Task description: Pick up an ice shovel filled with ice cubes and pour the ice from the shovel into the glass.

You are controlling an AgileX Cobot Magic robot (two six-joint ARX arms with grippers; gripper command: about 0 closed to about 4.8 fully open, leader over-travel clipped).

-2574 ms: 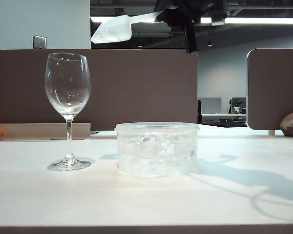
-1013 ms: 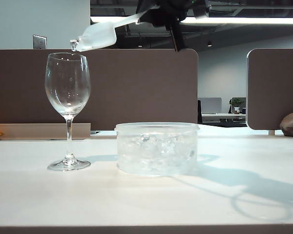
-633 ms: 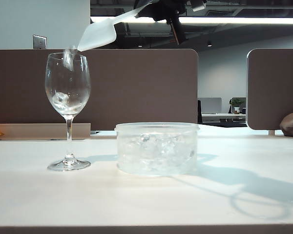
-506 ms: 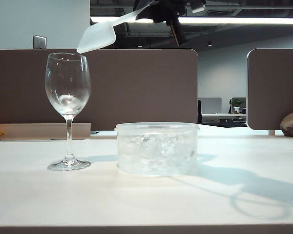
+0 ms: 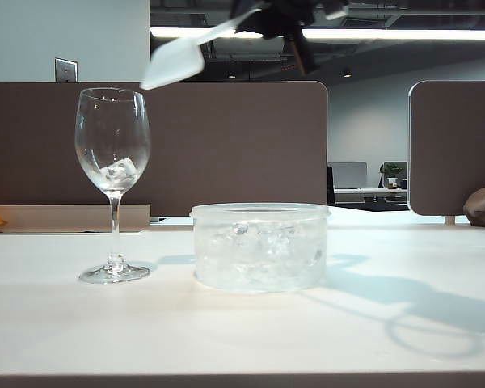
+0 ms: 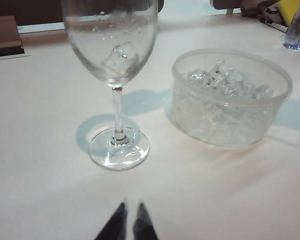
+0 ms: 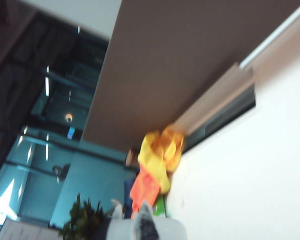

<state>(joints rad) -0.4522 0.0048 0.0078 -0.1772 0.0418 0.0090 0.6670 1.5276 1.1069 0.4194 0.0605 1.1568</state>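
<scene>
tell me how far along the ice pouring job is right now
Done, by the look of it: a few ice cubes lie in the bowl of the glass. In hand: the right gripper, shut on the ice shovel, holds it tilted above and right of the rim; its bowl looks empty. The left gripper sits shut, low before the glass. Left: apparently nothing but putting the shovel away; the tub holds more ice.

Your right gripper (image 5: 279,14) was motion-blurred and cut off by the top edge in the exterior view; you couldn't see its jaws on the ice shovel (image 5: 174,61). In the left wrist view, the glass (image 6: 112,50) lost its rim to the edge, and only the left gripper (image 6: 130,222) tips showed.
</scene>
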